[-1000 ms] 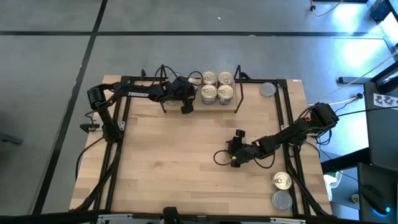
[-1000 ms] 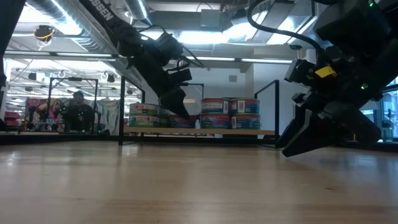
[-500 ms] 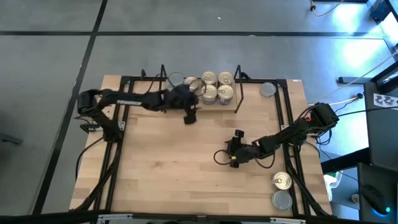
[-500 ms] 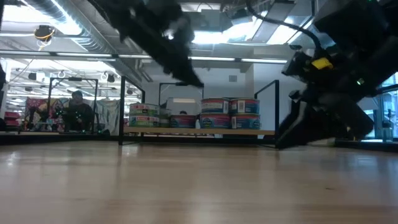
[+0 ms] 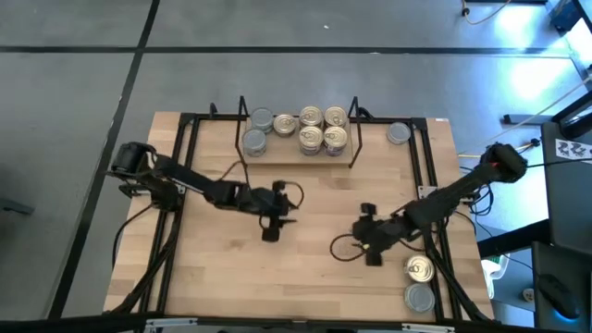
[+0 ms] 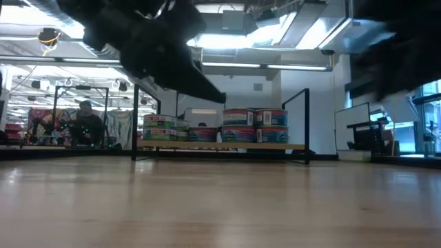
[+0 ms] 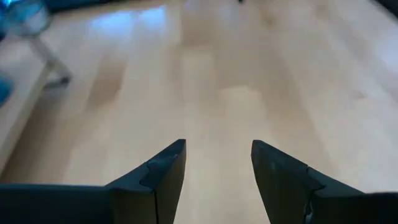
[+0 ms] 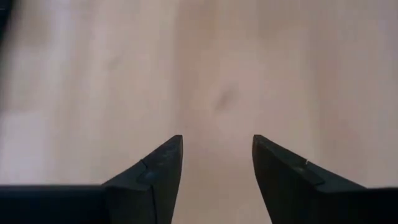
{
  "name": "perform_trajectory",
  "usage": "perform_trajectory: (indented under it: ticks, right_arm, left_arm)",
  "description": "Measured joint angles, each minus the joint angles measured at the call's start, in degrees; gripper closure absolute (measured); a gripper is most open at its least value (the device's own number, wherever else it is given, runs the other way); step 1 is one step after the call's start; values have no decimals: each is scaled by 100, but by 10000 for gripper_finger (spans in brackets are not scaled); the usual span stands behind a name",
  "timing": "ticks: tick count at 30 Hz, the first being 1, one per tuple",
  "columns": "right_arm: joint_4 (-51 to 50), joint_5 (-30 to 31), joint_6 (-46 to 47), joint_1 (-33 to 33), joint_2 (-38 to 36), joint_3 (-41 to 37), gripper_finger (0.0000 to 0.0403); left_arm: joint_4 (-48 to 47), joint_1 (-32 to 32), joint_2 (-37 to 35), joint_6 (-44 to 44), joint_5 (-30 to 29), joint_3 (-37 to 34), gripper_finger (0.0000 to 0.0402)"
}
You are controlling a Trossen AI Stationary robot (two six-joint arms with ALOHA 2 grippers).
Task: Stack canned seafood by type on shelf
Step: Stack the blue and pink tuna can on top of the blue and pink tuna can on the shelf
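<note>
The shelf (image 5: 298,154) stands at the table's far edge, its board (image 6: 224,145) low between black wire frames. On it sit grey-topped cans (image 5: 262,120) at the left and gold-topped cans (image 5: 312,117) to the right; the low view shows cans (image 6: 239,117) stacked two high. Loose on the table lie a grey can (image 5: 399,133) at the far right, and a gold can (image 5: 420,269) and a grey can (image 5: 419,297) at the near right corner. My left gripper (image 5: 271,227) (image 7: 217,168) is open over bare wood mid-table. My right gripper (image 5: 370,250) (image 8: 216,165) is open, left of the gold can.
Black frame rails (image 5: 427,176) run along the table's left and right sides and across its far edge. A cable loop (image 5: 344,248) lies beside the right gripper. Bare wood (image 5: 305,282) spreads across the near half. Beyond the table in the low view, a person (image 6: 86,120) sits far off.
My left gripper has drawn back from the shelf's left part toward the near edge and now hangs over mid-table; grey cans show where it was. My right gripper has shifted a little toward the table's right and near edges, closer to the loose gold can.
</note>
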Motion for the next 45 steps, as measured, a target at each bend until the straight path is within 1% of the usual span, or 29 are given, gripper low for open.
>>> perform_trajectory:
  ticks: [2, 4, 6, 8, 11, 16, 19, 22, 24, 28, 31, 37, 42, 45]
  right_arm:
    - [-986, -803, 1086, 158, -230, 315, 214]
    - [-1565, -1390, 2166, 358, -388, 546, 214]
    - [-1944, -1686, 3125, 656, -502, 616, 214]
    - [-2094, -1934, 3879, 946, -522, 616, 214]
    - [-2437, -2357, 4834, 1376, -402, 529, 218]
    - [-2627, -3273, 5800, 1915, -88, 354, 248]
    - [-2648, -3433, 5964, 2145, 84, 166, 269]
    - [-2684, -3570, 5937, 2267, 304, 27, 284]
    - [-2619, -3434, 5899, 2295, 425, 15, 290]
    - [-2074, -2858, 5572, 2265, 556, 36, 292]
    - [-1627, -2420, 5242, 2089, 647, 56, 292]
    - [-1310, -972, 4770, 1657, 718, 47, 292]
    - [-1057, 142, 4124, 1204, 751, 24, 292]
    - [-1008, 790, 3902, 855, 907, 17, 292]
  left_arm:
    - [364, -167, 211, 150, 4, 11, 219]
    - [970, -274, 474, 283, 17, 11, 219]
    - [1560, -321, 727, 429, 15, 11, 219]
    - [2084, -352, 989, 538, 13, 11, 219]
    - [2425, -360, 1304, 550, 17, 11, 219]
    - [2517, -351, 1596, 525, 15, 66, 219]
    - [2515, -351, 1616, 523, 15, 66, 219]
    - [2564, -355, 1610, 521, 15, 66, 219]
    - [2563, -355, 1610, 517, 15, 66, 219]
    - [2567, -355, 1610, 512, 15, 66, 219]
    - [2565, -365, 1610, 507, 15, 66, 219]
    - [2518, -404, 1610, 342, 16, 68, 219]
    - [2480, -464, 1610, 223, 15, 68, 219]
    - [2551, -467, 1610, -47, 17, 70, 219]
